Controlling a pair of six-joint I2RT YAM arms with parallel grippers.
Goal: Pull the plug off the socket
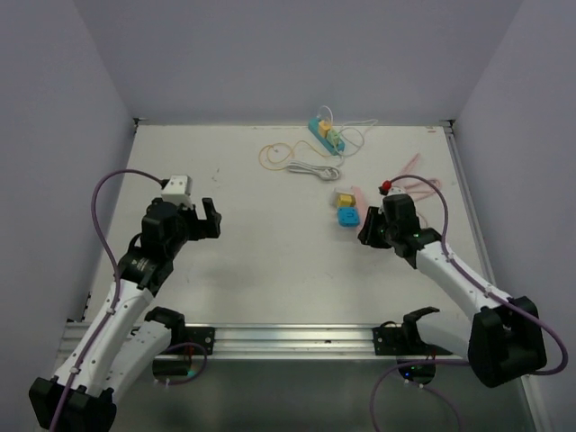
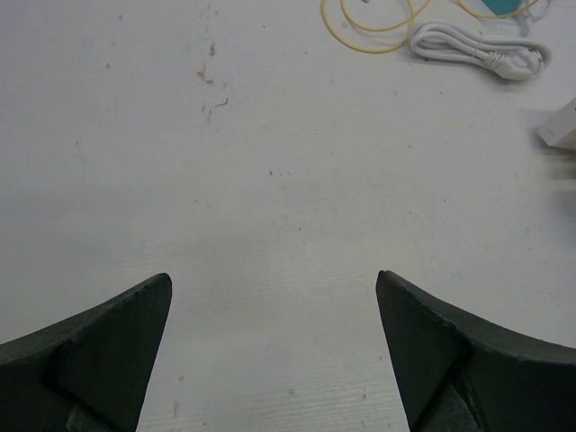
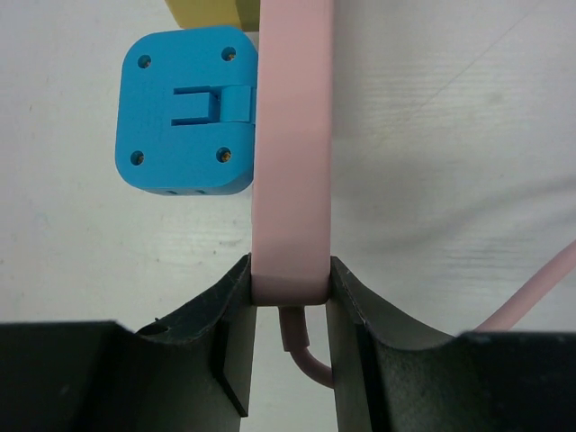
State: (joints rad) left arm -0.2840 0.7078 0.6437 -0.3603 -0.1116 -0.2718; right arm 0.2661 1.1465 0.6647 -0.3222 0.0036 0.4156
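In the right wrist view, a pink socket strip (image 3: 292,153) runs straight up from my right gripper (image 3: 290,270), which is shut on its near end. The strip's pink cord (image 3: 310,360) curls out below the grip. A blue square plug (image 3: 184,112) sits against the strip's left side, with a yellow plug (image 3: 211,11) just beyond it at the frame's top. From above, the blue plug (image 1: 347,217) and yellow plug (image 1: 344,198) lie left of the right gripper (image 1: 371,230). My left gripper (image 1: 202,220) hangs open over bare table at mid-left, far from them, nothing between its fingers (image 2: 135,324).
A teal power strip (image 1: 326,135) with plugs lies at the back of the table. In front of it are a coiled white cable (image 1: 310,167) and a yellow cord loop (image 1: 270,155). The pink cord (image 1: 416,171) trails to the right. Grey walls close in three sides.
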